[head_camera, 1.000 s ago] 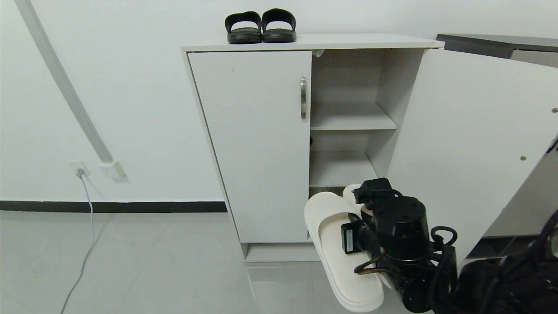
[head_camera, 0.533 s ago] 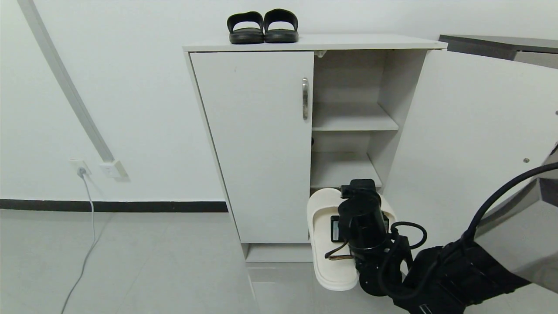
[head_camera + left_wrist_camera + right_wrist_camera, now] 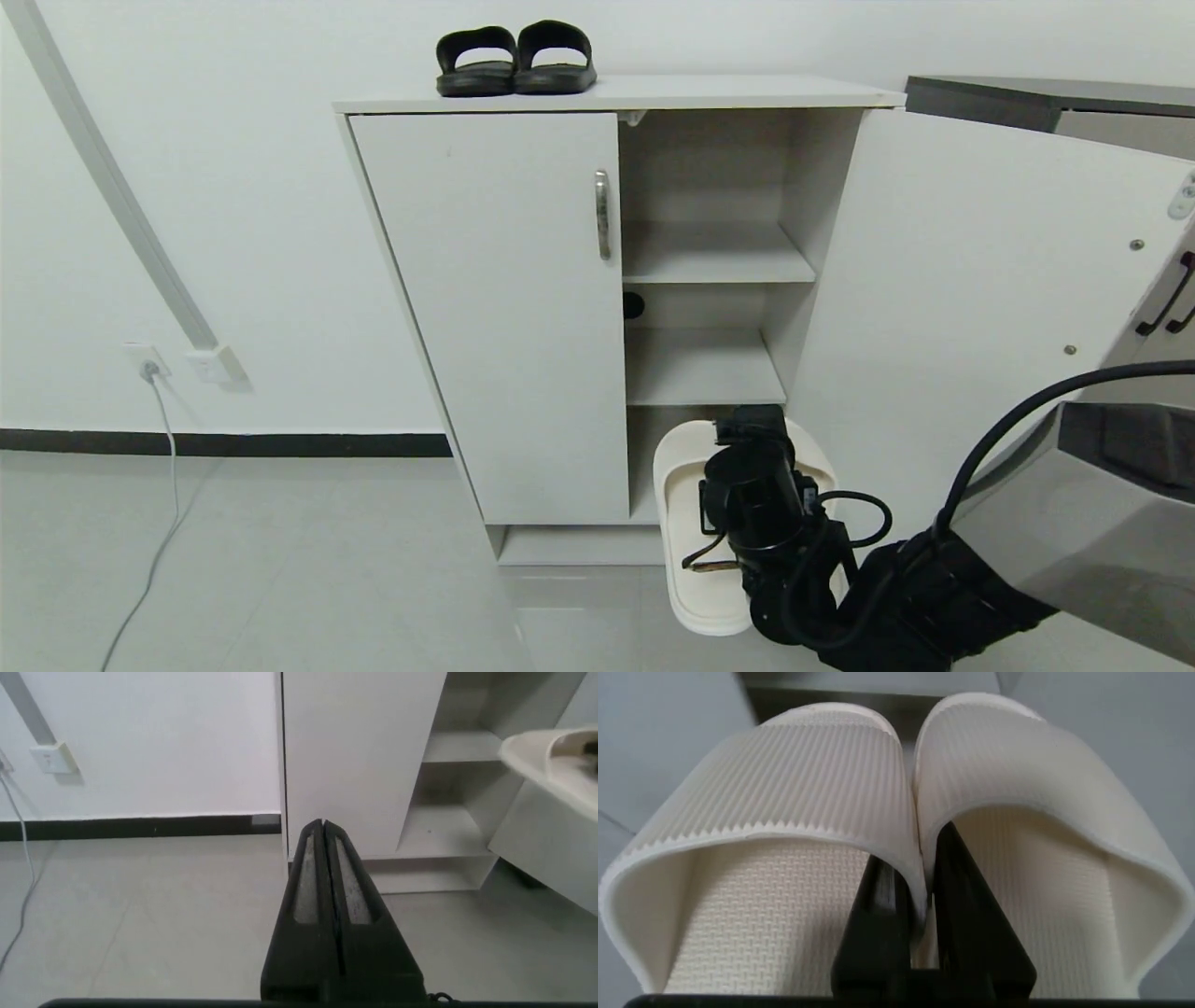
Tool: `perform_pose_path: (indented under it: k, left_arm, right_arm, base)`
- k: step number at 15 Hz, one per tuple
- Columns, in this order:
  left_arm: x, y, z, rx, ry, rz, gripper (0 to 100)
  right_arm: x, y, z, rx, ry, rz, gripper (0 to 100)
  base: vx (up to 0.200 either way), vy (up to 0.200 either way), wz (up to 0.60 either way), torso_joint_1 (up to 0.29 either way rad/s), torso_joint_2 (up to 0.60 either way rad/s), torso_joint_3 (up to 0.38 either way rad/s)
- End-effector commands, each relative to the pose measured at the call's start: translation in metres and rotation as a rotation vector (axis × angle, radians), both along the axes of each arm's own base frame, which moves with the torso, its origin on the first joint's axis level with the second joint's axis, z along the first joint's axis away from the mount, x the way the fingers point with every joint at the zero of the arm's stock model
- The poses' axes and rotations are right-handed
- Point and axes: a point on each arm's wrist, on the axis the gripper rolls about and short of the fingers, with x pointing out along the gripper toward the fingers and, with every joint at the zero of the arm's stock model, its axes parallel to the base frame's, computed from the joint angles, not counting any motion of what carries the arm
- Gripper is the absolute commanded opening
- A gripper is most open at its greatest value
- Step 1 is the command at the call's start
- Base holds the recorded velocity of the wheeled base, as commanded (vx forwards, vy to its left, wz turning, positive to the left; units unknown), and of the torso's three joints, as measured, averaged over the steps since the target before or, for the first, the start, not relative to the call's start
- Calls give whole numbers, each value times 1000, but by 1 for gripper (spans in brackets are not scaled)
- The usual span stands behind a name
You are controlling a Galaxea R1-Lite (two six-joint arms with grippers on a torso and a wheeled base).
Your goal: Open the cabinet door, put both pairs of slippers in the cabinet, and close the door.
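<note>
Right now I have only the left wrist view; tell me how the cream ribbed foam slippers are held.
Observer: The right gripper is shut on the cream ribbed foam slippers, pinching both straps' inner edges together.
Operator: Report where the other pair is.
Observer: The black rubber slippers sit side by side on the white cabinet, on its top.
Operator: Say which level the cream pair faces.
Observer: Toes point at the lowest compartment, below both shelves.

Ribbed straps and pebbled insoles on cream slippers [image 3: 785, 793] clamped in black right gripper [image 3: 920, 894]; beyond it, black slippers [image 3: 515, 61] atop white cabinet [image 3: 504, 308].
</note>
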Motion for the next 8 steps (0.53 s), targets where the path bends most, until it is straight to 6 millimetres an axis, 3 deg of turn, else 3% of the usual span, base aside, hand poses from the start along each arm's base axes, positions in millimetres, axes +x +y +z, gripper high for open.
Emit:
perform_pose_path:
  k: [1, 8]
  left_arm:
    - [0, 0, 0, 0, 2, 1, 0]
    - [0, 0, 0, 0, 2, 1, 0]
  right_arm:
    - [4, 3, -10, -13, 9, -1, 0]
    - [27, 10, -24, -23, 6, -28, 0]
  base:
    - [0, 0, 0, 0, 0, 0]
    - [0, 0, 0, 0, 0, 0]
